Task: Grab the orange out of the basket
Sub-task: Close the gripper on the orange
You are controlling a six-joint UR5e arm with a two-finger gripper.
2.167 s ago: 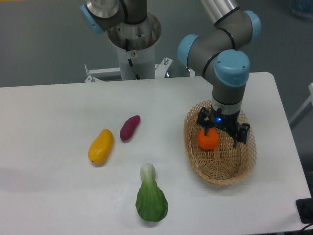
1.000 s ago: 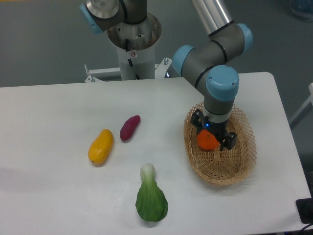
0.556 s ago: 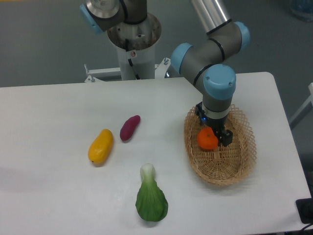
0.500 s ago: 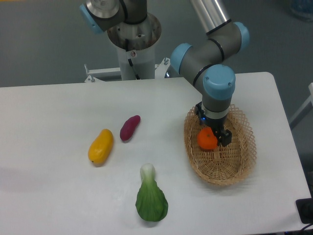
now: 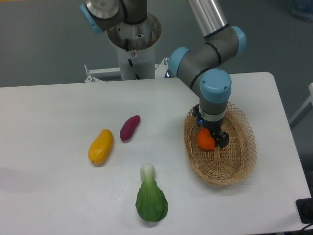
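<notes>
The tool (image 5: 209, 136) is down inside the basket (image 5: 243, 161), right at the orange (image 5: 205, 140). One dark finger (image 5: 221, 139) shows against the fruit's right side; the other is hidden under the wrist, so whether the jaws have closed on the orange or only bracket it cannot be told from this view. The orange sits in the basket's left half, near the rim closest to the arm, and appears to rest on the wicker floor.

The step in hand looks like positioning the open jaws around the orange. To do it well, the fingers should straddle the fruit at its widest girth, low enough not to pinch the upper curve and squirt it out, yet clear of the woven floor so the tips don't snag a strand. Closing should be gentle and centred; a smooth round fruit will roll if one finger arrives first. The lift should go straight up, since the lattice rim lies close on the left and a sideways pull could drag the light basket along.

Out on the surface (image 5: 58, 107), well apart from the basket, lie a bok choy (image 5: 150, 199), a yellow fruit (image 5: 100, 146) and a purple tuber (image 5: 130, 128).
</notes>
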